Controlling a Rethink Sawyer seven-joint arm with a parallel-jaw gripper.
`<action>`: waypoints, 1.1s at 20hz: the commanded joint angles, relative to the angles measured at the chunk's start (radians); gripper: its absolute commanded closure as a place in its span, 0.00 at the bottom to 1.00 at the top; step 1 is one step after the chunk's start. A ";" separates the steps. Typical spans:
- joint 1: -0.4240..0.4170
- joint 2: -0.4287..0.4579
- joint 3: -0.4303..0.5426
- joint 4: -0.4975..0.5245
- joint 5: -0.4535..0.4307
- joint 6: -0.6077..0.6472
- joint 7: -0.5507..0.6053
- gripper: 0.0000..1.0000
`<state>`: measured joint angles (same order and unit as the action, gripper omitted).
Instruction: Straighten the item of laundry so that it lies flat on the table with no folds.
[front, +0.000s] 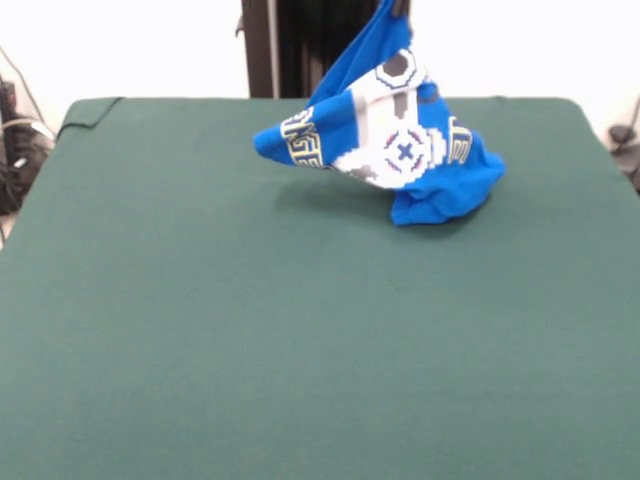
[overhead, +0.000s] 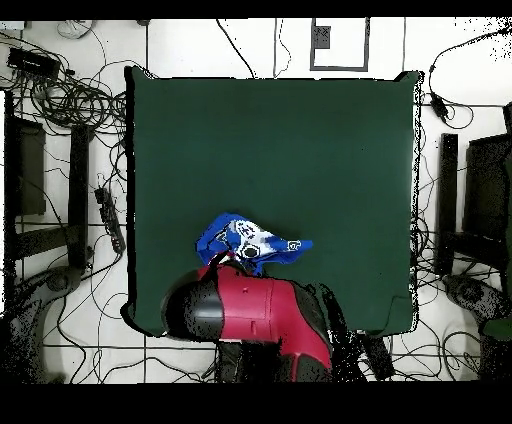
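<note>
Front view first: the item of laundry (front: 385, 135), a bright blue T-shirt, hangs in a peak over the far part of the table (front: 300, 330). Its top corner goes up out of the picture at the upper edge, so something above is lifting it there, but only the dark tips of the gripper's fingers are seen in this view. The cloth spreads downward from that corner like a small tent. A white and grey round emblem with a blue cross in the middle faces the camera, and pieces of white lettering with yellow outline show to both sides of the emblem. The lower right part of the shirt lies bunched on the green cloth of the table. The lower left tip seems to float a little above it, with a soft shadow under it. The shirt is crumpled and folded, not flat.

Overhead view: the shirt lies near the table edge closest to the robot, at about the middle of that edge. The red and black arm (overhead: 255, 315) reaches over this edge and its front end covers part of the shirt. The gripper is hidden under the arm, so one cannot tell how far its jaws stand apart or what they hold. Many cables (overhead: 70, 100) lie on the floor around the table.
</note>
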<state>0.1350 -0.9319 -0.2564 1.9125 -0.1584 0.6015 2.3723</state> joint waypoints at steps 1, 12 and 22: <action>0.057 0.060 -0.007 -0.036 0.064 -0.015 0.265 1.00; 0.067 0.086 -0.019 -0.057 0.098 -0.017 0.228 1.00; 0.072 0.090 -0.029 -0.062 0.117 -0.014 0.208 1.00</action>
<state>0.1709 -0.8591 -0.3138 1.8783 -0.1028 0.6013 2.3725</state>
